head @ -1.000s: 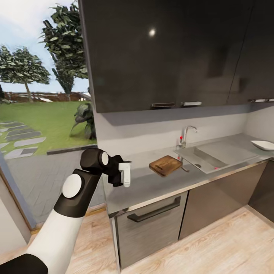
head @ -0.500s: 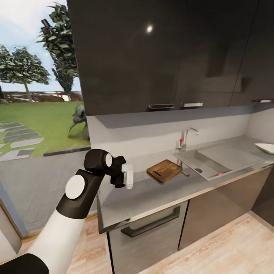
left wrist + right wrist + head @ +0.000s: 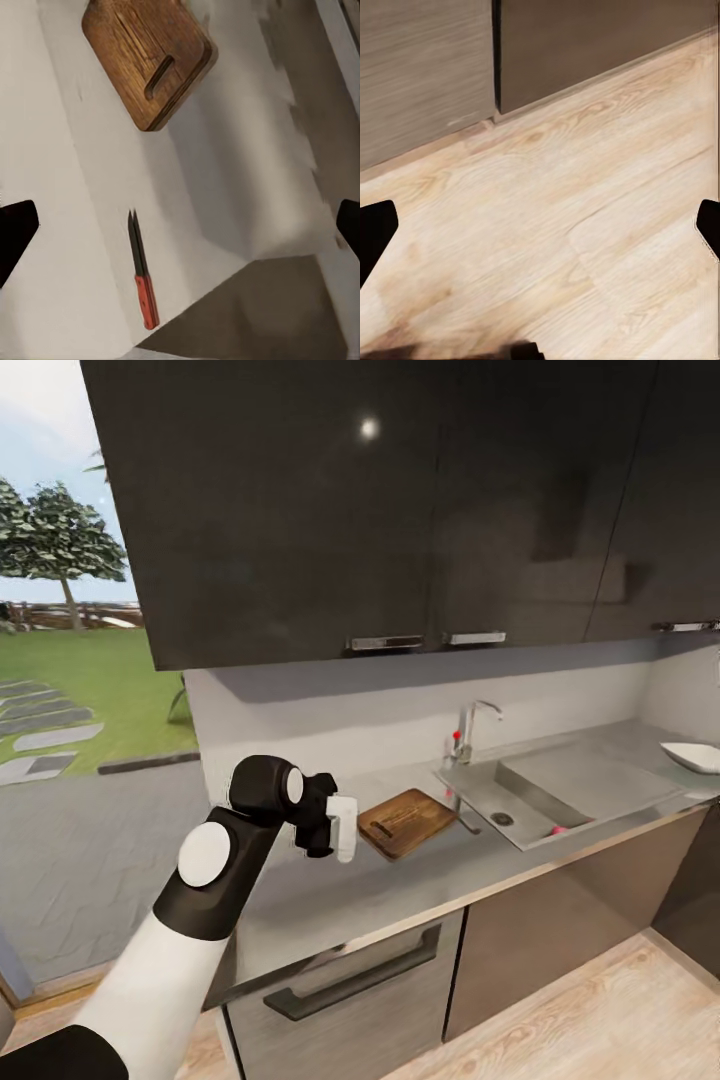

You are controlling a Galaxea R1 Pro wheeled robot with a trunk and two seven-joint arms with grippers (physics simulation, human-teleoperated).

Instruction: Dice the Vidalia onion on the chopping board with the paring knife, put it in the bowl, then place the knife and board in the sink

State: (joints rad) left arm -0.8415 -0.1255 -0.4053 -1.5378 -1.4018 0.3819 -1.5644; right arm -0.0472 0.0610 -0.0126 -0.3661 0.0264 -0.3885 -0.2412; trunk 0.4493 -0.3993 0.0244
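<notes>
Overhead, left pincer [image 3: 180, 217] spread wide (empty) above paring knife [image 3: 142, 271] and chopping board [image 3: 146, 60].

Plenty of bare grey reflective countertop [image 3: 400, 880] in front of the brown wooden chopping board [image 3: 405, 822], so that side is open. Overhead, the dark glossy wall cabinets [image 3: 400, 510] hang low, and the grey metal tap [image 3: 467, 728] stands just behind the steel sink [image 3: 590, 785].

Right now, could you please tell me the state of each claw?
Left claw: open, empty, above the countertop near the paring knife.
Right claw: open, empty, pointing at the wooden floor.
</notes>
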